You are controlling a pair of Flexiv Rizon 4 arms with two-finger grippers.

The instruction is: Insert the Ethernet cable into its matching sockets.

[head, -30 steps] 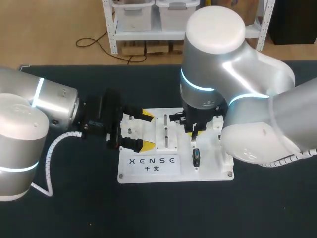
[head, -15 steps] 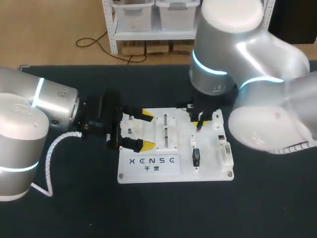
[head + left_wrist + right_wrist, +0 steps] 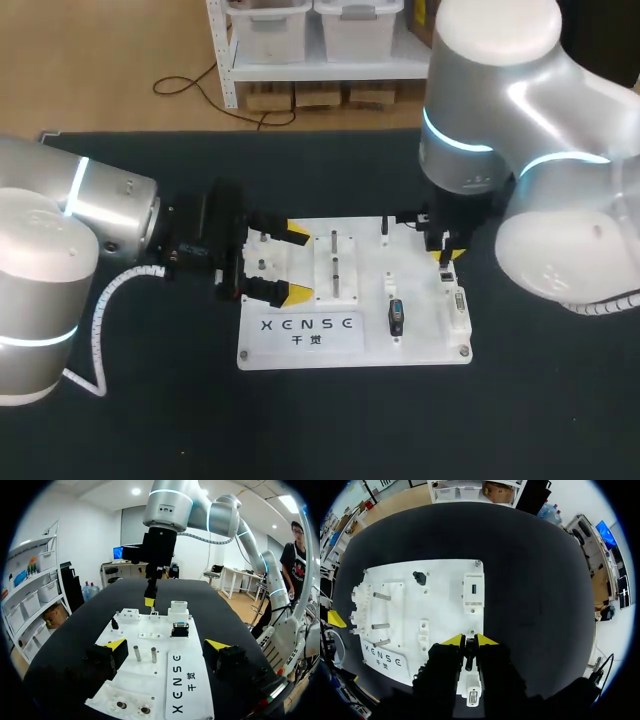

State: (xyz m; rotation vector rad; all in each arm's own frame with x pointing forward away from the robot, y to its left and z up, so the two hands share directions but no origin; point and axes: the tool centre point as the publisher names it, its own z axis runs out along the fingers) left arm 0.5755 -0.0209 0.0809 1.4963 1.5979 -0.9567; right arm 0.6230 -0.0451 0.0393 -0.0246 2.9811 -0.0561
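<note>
On the black table (image 3: 150, 420) in front of us lies one white practice board (image 3: 420, 342), and both of our arms are at it, one from each side

At the board's left edge sits our left gripper (image 3: 296, 262). Its two yellow-tipped fingers are spread wide, one tip toward the far side and one toward the near side. They close on nothing, and a small white fixture (image 3: 262, 262) stands in the gap between them. In the left wrist view we count two upright metal pegs (image 3: 137, 653) on the board just ahead of those fingers.

Over the board's far right part hangs our right gripper (image 3: 470, 641). Its two fingers are drawn almost together and pinch a slim dark piece, which we take to be the plug end of the Ethernet cable (image 3: 468, 659). The cable is held above the board and is not in any socket.

We count three white socket blocks along the board's right side. One (image 3: 473, 594), with a dark opening, lies ahead of the right fingers. Another lies under the gripper, and the third lies nearer us.

Two more small parts stand on the board. One is a small black connector (image 3: 420, 577) near the far edge, and the other is a black-and-blue connector (image 3: 397, 318) nearer us, right of the middle
</note>
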